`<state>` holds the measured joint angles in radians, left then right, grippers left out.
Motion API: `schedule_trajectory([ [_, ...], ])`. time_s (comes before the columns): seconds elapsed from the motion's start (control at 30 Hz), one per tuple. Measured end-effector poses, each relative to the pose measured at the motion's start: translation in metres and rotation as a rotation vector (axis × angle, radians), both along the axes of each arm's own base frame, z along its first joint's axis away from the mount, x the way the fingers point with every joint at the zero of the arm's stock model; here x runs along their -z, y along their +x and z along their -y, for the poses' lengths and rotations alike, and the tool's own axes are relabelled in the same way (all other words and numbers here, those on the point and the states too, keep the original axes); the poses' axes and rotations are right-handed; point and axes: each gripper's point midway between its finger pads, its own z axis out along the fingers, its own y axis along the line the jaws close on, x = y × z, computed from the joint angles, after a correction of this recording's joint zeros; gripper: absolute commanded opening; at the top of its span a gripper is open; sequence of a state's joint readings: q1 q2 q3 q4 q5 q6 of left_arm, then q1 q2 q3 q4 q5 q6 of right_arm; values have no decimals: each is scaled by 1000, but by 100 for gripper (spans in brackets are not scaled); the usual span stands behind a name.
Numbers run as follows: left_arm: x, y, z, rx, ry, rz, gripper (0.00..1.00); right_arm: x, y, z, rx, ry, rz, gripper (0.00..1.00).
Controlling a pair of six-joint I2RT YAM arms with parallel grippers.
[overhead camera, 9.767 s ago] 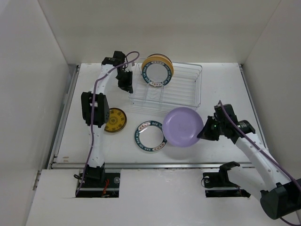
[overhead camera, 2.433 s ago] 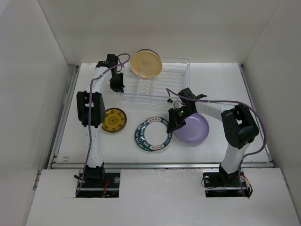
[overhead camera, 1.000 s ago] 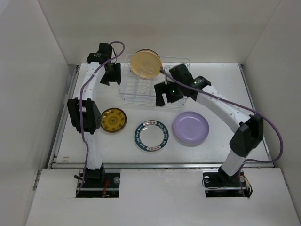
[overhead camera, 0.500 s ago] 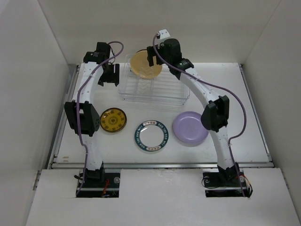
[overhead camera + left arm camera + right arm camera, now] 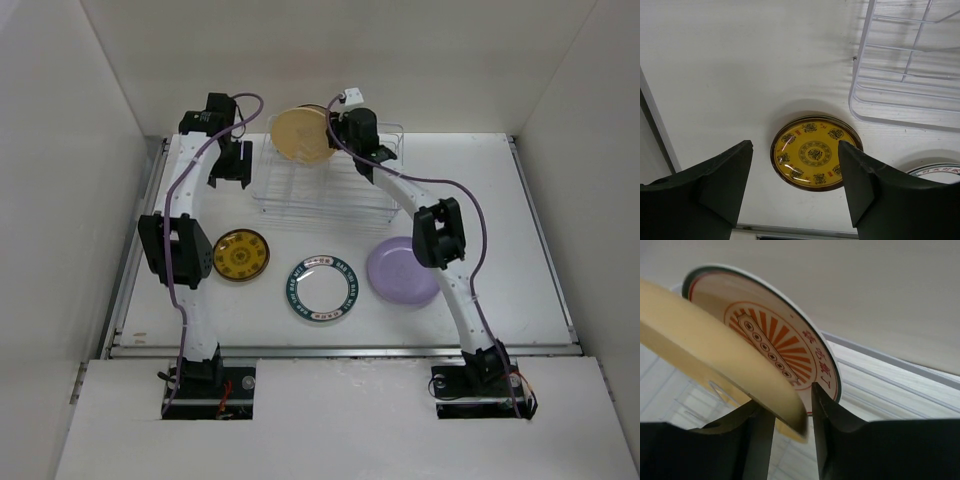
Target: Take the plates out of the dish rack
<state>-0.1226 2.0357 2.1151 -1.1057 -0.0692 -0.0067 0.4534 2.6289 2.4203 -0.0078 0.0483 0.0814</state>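
Note:
A tan-yellow plate stands upright at the far left end of the dish rack. My right gripper reaches over the rack's back and is closing on this plate's rim, one finger on each face. Right behind it stands a plate with an orange-red centre. The right gripper shows the rim between its still-open fingers. My left gripper hangs open left of the rack, holding nothing. In the left wrist view the left gripper frames the small gold-patterned plate far below.
On the table in front of the rack lie the gold-patterned plate, a teal-rimmed white plate and a lavender plate. The rack's wire corner and the teal plate's edge show in the left wrist view. White walls enclose the table.
My right arm swung from the rack's front up over its back and its jaws are closing around the tan-yellow plate's rim. The left gripper stayed beside the rack, opening wide.

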Motion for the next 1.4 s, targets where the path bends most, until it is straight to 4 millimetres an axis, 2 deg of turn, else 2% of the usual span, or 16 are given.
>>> schedule_trajectory([
  [0.03, 1, 0, 0, 0, 2, -3, 66, -4, 2, -1, -1, 15, 13, 34],
  [0.07, 2, 0, -1, 0, 5, -5, 66, -9, 3, -1, 0, 28, 28, 26],
  [0.2, 9, 1, -1, 1, 7, -21, 66, -9, 3, 2, 4, 23, 51, 24],
  [0.37, 21, 3, 2, 7, 0, -52, 68, -1, 3, 10, 1, -42, 60, 9],
  [0.43, 29, 8, 4, 10, -6, -67, 68, -5, 2, 12, -4, -59, 70, 0],
  [0.53, 38, 18, 8, 16, -20, -76, 68, -25, -1, 17, 1, -76, 100, 0],
  [0.6, 37, 21, 9, 19, -28, -69, 68, -46, -4, 24, 21, -76, 124, 0],
  [0.67, 36, 22, 11, 22, -36, -64, 68, -77, -9, 33, 49, -61, 155, 0],
  [0.8, 36, 24, 13, 27, -48, -57, 68, -154, -31, 52, 101, 10, 233, 0],
  [0.9, 34, 26, 16, 28, -63, -48, 68, -214, -63, 70, 140, 84, 270, 0],
  [1.0, 33, 27, 18, 31, -75, -43, 68, -258, -107, 91, 168, 156, 243, 0],
  [1.03, 33, 27, 19, 32, -77, -43, 68, -266, -124, 98, 173, 186, 224, 0],
  [1.13, 33, 26, 18, 35, -72, -44, 68, -263, -186, 124, 184, 231, 111, 0],
  [1.2, 33, 22, 16, 38, -64, -48, 68, -240, -229, 143, 203, 256, -5, 0],
  [1.3, 28, 13, 11, 46, -56, -49, 68, -189, -285, 165, 248, 311, -186, 0],
  [1.4, 18, -1, 5, 51, -54, -44, 68, -112, -342, 184, 332, 354, -420, 0],
])
